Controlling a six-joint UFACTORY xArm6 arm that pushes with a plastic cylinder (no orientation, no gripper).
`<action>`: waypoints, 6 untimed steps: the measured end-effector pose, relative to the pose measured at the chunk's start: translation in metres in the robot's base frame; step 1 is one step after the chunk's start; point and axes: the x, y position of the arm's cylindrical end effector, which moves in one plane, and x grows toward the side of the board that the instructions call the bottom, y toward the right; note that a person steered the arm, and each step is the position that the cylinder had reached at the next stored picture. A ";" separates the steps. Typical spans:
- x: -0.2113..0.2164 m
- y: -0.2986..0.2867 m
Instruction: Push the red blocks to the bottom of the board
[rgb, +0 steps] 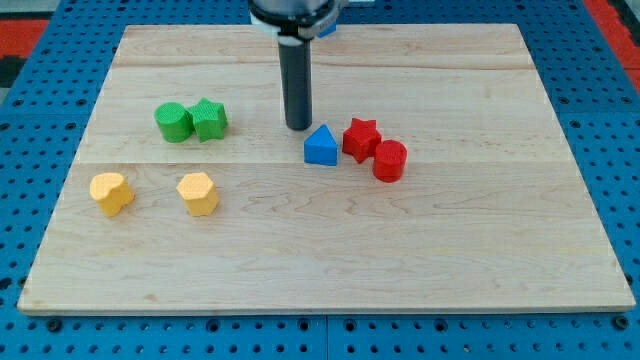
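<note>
Standing just up-left of the blue triangular block (320, 146), my tip (298, 126) touches nothing; the arm carries no pincer, only a rod. Right of that block sit the red star block (360, 138) and red cylinder (390, 160), touching, mid-board, probably awaiting a downward shove.

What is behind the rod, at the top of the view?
Behind the rod, at the board's top edge, a small blue piece shows. The arm hides the rest, so its shape cannot be told.
</note>
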 end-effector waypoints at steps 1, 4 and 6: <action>-0.005 0.046; 0.125 0.111; 0.155 0.160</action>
